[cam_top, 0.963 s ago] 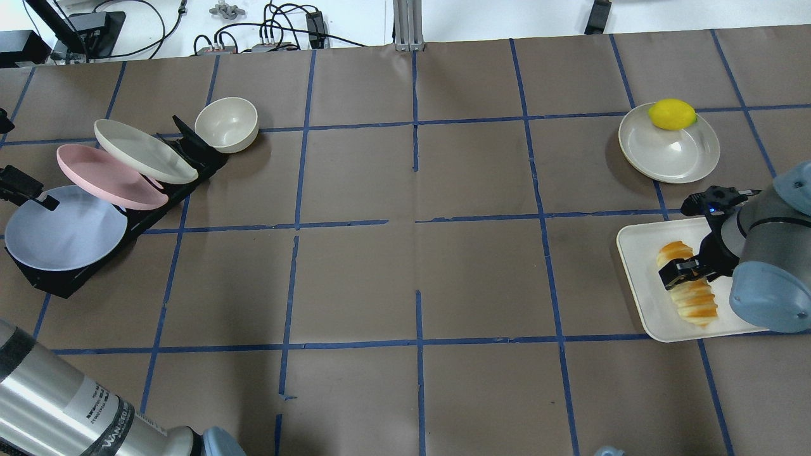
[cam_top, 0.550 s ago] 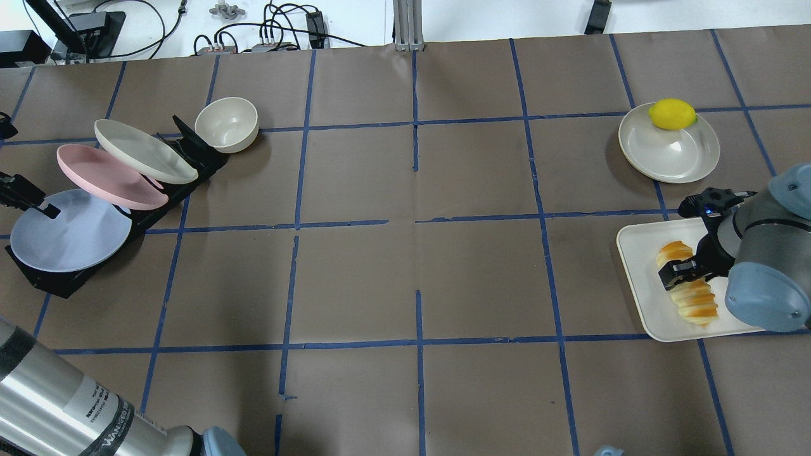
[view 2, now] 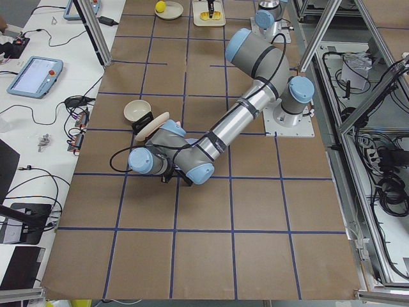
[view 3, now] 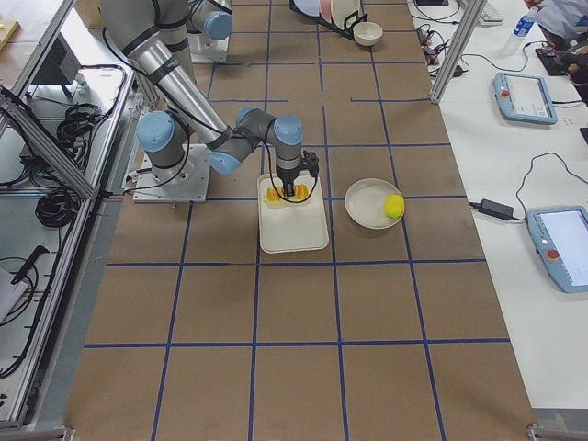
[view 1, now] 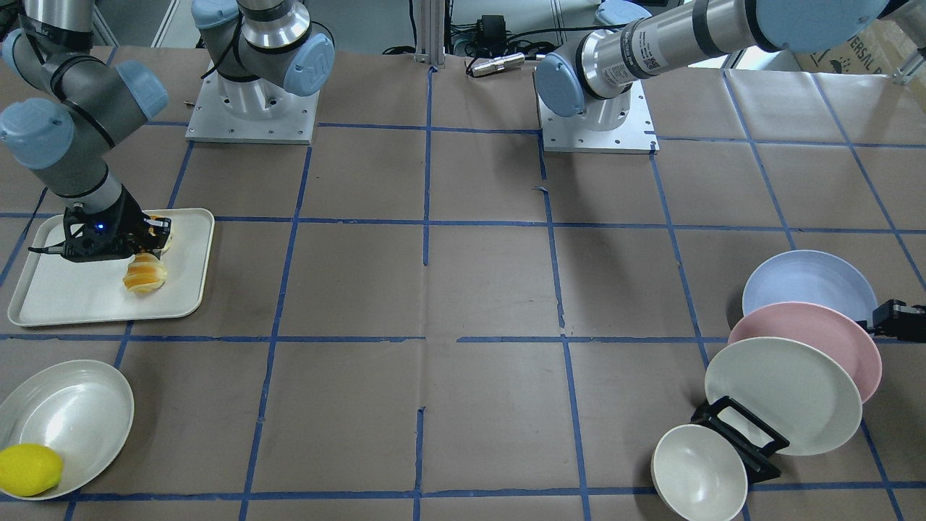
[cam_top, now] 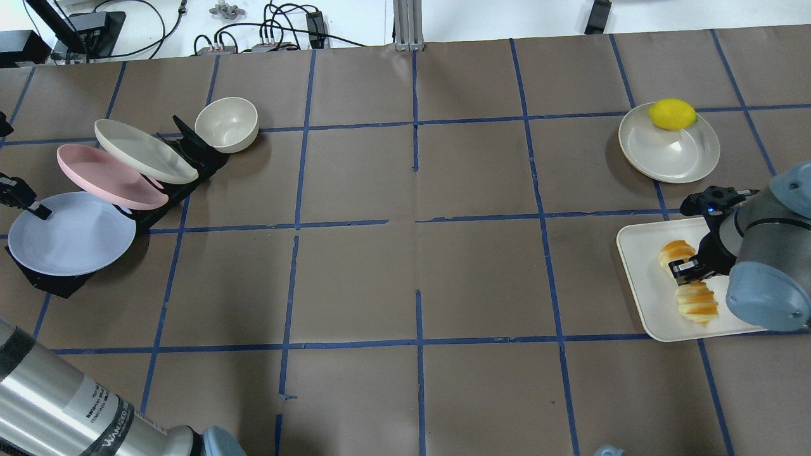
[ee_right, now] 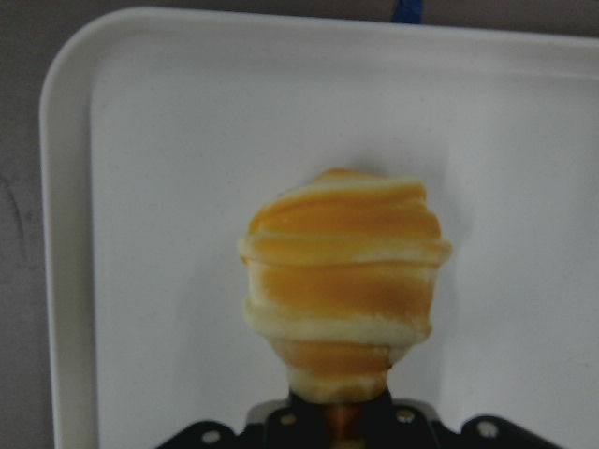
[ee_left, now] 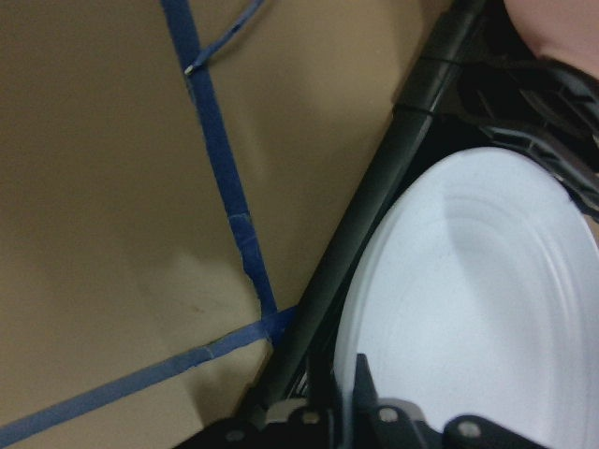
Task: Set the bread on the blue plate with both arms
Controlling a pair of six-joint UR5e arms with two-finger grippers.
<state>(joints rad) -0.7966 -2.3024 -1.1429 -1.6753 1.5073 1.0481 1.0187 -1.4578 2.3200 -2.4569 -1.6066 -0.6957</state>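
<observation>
The bread (cam_top: 697,302) lies on a cream tray (cam_top: 640,272) at the right. My right gripper (cam_top: 687,269) is closing on the bread's middle; the right wrist view shows the striped loaf (ee_right: 342,281) straight ahead of the fingers. The blue plate (cam_top: 73,234) leans at the near end of a black rack (cam_top: 158,212) at the far left. My left gripper (cam_top: 22,199) is shut on the blue plate's left rim; the left wrist view shows the plate (ee_left: 487,309) running down between the fingers. In the front view the bread (view 1: 145,276) and the blue plate (view 1: 803,282) sit at opposite ends.
A pink plate (cam_top: 104,177) and a cream plate (cam_top: 142,151) stand in the same rack, with a cream bowl (cam_top: 227,123) at its far end. A yellow lemon (cam_top: 671,114) sits on a cream plate (cam_top: 671,155) beyond the tray.
My right gripper's fingers have closed in on the bread's middle. My left gripper has drawn back a little, and the blue plate has shifted slightly right and lower in the rack.
</observation>
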